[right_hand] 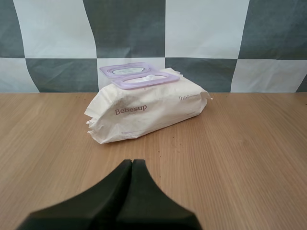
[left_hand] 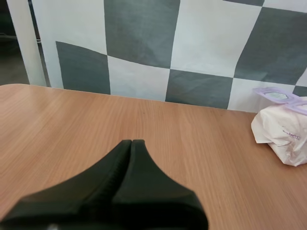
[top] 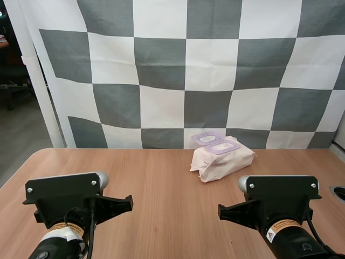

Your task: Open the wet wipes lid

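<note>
A cream pack of wet wipes (top: 222, 161) lies on the wooden table (top: 156, 183) at the back, right of centre. Its lilac lid (top: 206, 138) stands flipped back behind the lilac opening frame (top: 222, 147). In the right wrist view the pack (right_hand: 148, 112) lies straight ahead of my right gripper (right_hand: 133, 162), which is shut on nothing a short way in front of it, with the raised lid (right_hand: 127, 70) behind the opening. My left gripper (left_hand: 131, 142) is shut as one dark wedge over bare wood, and the pack (left_hand: 283, 136) lies well off to its right.
A dark round fitting (top: 338, 192) sits in the table at its right edge. The table's left corner (top: 38, 154) is rounded. Bare wood stretches between the two arms and the pack.
</note>
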Robot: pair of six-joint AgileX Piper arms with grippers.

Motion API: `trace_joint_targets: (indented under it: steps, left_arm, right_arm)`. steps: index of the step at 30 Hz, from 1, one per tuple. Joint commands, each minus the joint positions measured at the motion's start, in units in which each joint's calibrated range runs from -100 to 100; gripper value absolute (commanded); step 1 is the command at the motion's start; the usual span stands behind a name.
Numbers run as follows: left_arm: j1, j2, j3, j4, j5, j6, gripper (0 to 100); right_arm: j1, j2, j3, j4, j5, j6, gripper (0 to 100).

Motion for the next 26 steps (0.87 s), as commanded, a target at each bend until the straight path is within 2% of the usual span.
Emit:
trace_joint_targets:
  steps: [1,26]
  left_arm:
    - [0.02,0.0,0.0,0.1,0.0,0.0,0]
    - [-0.06,0.0,0.0,0.1,-0.5,0.0,0]
  right_arm:
    - [0.0,0.0,0.0,0.0,-0.1,0.0,0]
    - [0.0,0.0,0.0,0.3,-0.3,0.0,0]
